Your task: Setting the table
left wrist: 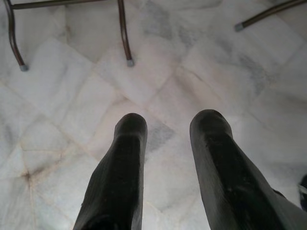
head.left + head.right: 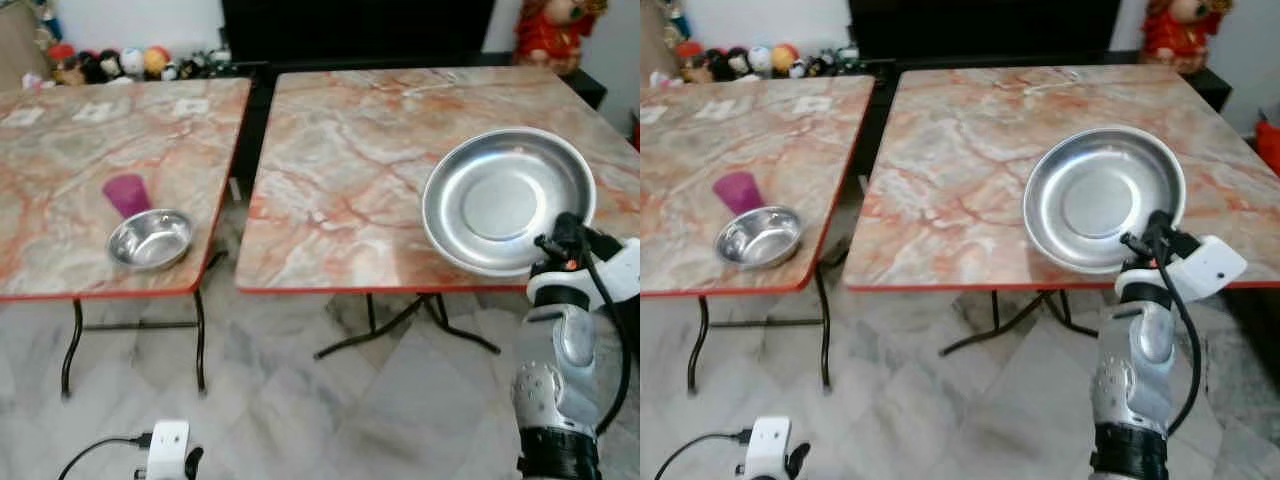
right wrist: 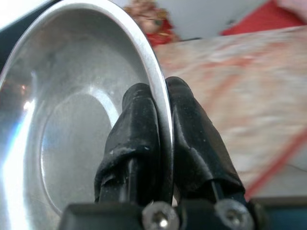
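Note:
A large round steel plate [image 2: 505, 198] is held tilted above the near right part of the right marble table [image 2: 360, 170]. My right gripper [image 2: 570, 237] is shut on the steel plate's near rim; in the right wrist view its fingers [image 3: 192, 139] pinch the rim of the steel plate [image 3: 72, 139]. On the left table [image 2: 60, 190] stand a small steel bowl [image 2: 150, 240] and, just behind it, a purple cup [image 2: 127, 193]. My left gripper [image 1: 165, 129] hangs open over the floor, low at the left.
A gap with white marble floor [image 2: 300, 400] separates the two tables, whose dark metal legs [image 2: 200, 350] stand below. Toys [image 2: 130, 62] line the back wall and a red figure [image 2: 548, 30] stands behind the right table. A dark cabinet [image 2: 350, 30] is behind.

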You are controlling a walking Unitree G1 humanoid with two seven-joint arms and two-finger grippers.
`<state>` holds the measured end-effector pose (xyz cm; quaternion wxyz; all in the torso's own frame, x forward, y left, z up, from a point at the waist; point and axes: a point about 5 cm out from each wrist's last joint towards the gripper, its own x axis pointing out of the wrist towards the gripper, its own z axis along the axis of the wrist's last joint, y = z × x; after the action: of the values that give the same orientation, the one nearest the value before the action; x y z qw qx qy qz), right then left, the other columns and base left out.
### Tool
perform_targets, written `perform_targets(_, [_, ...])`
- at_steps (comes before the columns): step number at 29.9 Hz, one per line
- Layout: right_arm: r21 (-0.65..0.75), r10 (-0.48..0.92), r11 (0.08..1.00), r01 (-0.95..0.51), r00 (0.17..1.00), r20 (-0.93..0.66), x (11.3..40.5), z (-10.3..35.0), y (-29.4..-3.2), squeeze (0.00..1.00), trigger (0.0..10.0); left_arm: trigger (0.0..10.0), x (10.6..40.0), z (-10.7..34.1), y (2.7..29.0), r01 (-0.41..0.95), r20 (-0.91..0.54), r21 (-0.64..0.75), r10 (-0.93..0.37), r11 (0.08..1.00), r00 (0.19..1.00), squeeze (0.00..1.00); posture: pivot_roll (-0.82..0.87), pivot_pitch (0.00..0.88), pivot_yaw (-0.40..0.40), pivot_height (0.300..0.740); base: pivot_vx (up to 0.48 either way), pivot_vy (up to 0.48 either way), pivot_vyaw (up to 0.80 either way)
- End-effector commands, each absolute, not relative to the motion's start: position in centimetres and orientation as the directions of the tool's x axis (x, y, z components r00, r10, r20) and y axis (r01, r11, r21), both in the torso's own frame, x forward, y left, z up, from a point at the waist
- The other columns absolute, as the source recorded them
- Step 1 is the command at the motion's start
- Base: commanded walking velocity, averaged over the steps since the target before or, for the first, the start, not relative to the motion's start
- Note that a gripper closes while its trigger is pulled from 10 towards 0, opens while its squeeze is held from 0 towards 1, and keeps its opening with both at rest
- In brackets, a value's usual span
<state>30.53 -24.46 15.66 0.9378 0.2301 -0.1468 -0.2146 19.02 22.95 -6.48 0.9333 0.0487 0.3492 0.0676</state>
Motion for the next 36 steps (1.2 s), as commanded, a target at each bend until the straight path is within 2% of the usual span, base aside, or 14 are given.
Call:
perform_targets(1, [0.501,-0.477,0.797,0.337,0.86,0.182,30.7,16.1,-24.5,0.0,10.0,10.0,18.5,-6.6,23.6,-0.109,-0.659,0.141,0.176,0.984,0.732,0.0,-0.1,0.06,0.027,0.74,0.39,0.0,0.0])
perform_targets(7, [0.504,-0.486,0.792,0.346,0.856,0.177,30.8,15.9,-24.4,0.0,10.0,10.0,18.3,-6.8,23.7,-0.111,-0.669,0.142,0.178,0.984,0.721,0.0,-0.09,0.06,0.024,0.74,0.388,0.0,-0.23])
perform_targets(12, [0.503,-0.484,0.792,0.346,0.858,0.172,30.9,15.8,-24.2,0.0,10.0,10.0,18.3,-6.8,23.6,-0.111,-0.673,0.131,0.171,0.985,0.72,0.0,-0.09,0.061,0.023,0.74,0.0,0.0,0.0])
perform_targets(21, [0.548,-0.522,0.741,0.388,0.846,0.107,31.0,15.0,-24.4,0.0,10.0,10.0,17.9,-7.0,23.6,-0.115,-0.681,0.123,0.168,0.986,0.713,0.0,-0.09,0.07,0.019,0.74,0.0,0.0,0.0])
perform_targets(28, [0.565,-0.614,0.651,0.507,0.789,0.001,29.8,13.2,-25.2,0.0,10.0,10.0,17.4,-7.2,23.6,-0.116,-0.689,0.124,0.17,0.985,0.705,0.0,-0.09,0.077,0.017,0.74,0.0,0.0,0.0])
perform_targets(30, [0.603,-0.67,0.553,0.575,0.737,-0.088,29.2,12.0,-26.1,0.0,10.0,10.0,17.2,-7.3,23.6,-0.113,-0.694,0.125,0.169,0.986,0.7,0.0,-0.09,0.077,0.021,0.74,0.0,0.0,0.0])
perform_targets(31, [0.603,-0.67,0.553,0.575,0.737,-0.088,29.2,12.0,-26.1,0.0,10.0,10.0,17.2,-7.3,23.6,-0.113,-0.694,0.125,0.169,0.986,0.7,0.0,-0.09,0.077,0.021,0.74,0.0,0.0,0.0])
perform_targets(33, [0.617,-0.694,0.497,0.61,0.707,-0.139,28.9,11.3,-26.7,0.0,10.0,10.0,17.1,-7.4,23.6,-0.107,-0.697,0.128,0.166,0.986,0.697,0.0,-0.09,0.074,0.023,0.74,0.0,0.0,0.0])
perform_targets(36, [0.632,-0.687,0.482,0.606,0.71,-0.157,29.1,11.0,-26.6,0.0,10.0,10.0,17.1,-7.4,23.6,-0.105,-0.698,0.129,0.165,0.986,0.697,0.0,-0.09,0.07,0.025,0.74,0.0,0.0,0.0])
